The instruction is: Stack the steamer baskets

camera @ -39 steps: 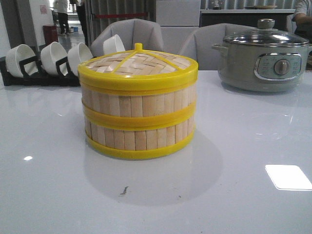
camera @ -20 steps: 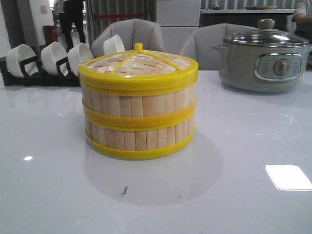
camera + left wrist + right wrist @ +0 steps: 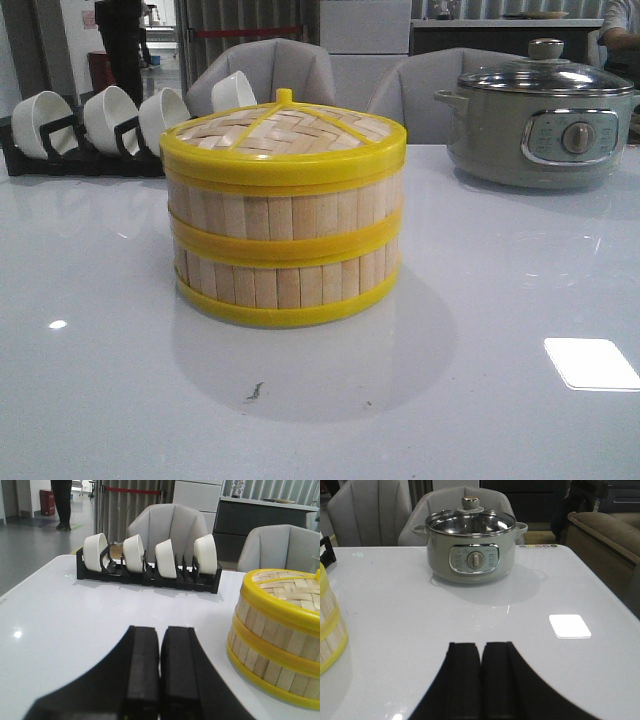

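Observation:
Two steamer baskets stand stacked at the table's middle: the upper basket [image 3: 285,212] sits on the lower basket [image 3: 285,282]. A flat woven lid [image 3: 283,132] with a yellow rim covers the top one. The stack also shows in the left wrist view [image 3: 280,640] and its edge in the right wrist view [image 3: 329,630]. My left gripper [image 3: 160,630] is shut and empty, low over the table to the left of the stack. My right gripper [image 3: 481,646] is shut and empty, to the right of the stack. Neither gripper shows in the front view.
A grey electric pot [image 3: 545,120] with a glass lid stands at the back right, also in the right wrist view [image 3: 470,547]. A black rack with white bowls [image 3: 95,125] stands at the back left. Grey chairs are behind the table.
The stack and both grippers have not moved. Only a person in the far background has walked left.

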